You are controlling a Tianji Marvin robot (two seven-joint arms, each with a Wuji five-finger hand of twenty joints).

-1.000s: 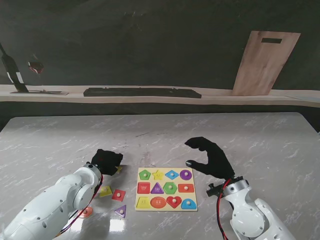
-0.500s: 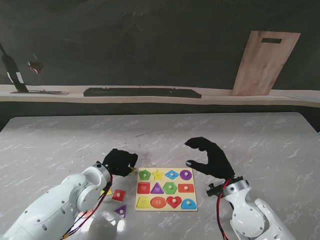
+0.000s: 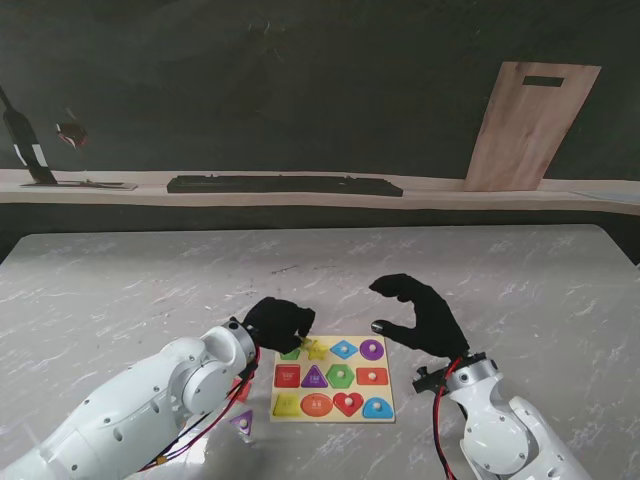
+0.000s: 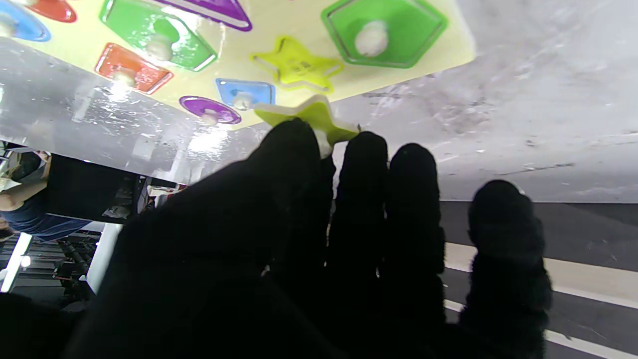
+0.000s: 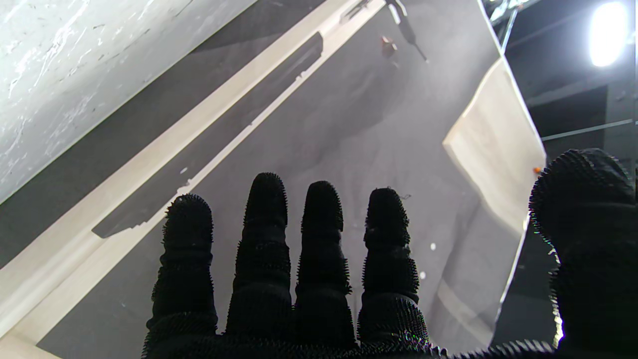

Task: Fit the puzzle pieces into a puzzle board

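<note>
The yellow puzzle board (image 3: 395,378) lies on the marble table near me, with several coloured pieces seated in it. My left hand (image 3: 278,320) is shut on a yellow-green star piece (image 4: 311,117), pinched between thumb and fingers at the board's far left corner. The empty star slot (image 4: 296,64) lies just past the held piece, beside the green pentagon (image 4: 383,31). My right hand (image 3: 422,312) hovers open above the board's far right corner, holding nothing. A purple triangle piece (image 3: 242,421) lies loose left of the board.
A red piece (image 3: 244,393) peeks out beside my left forearm. A black tray (image 3: 285,185) and a leaning wooden board (image 3: 530,125) stand on the shelf behind the table. The table's far half is bare marble.
My left hand has moved right from the loose pieces to the board's far left corner, carrying the star. The forearm now hides several loose pieces. The right hand has stayed still.
</note>
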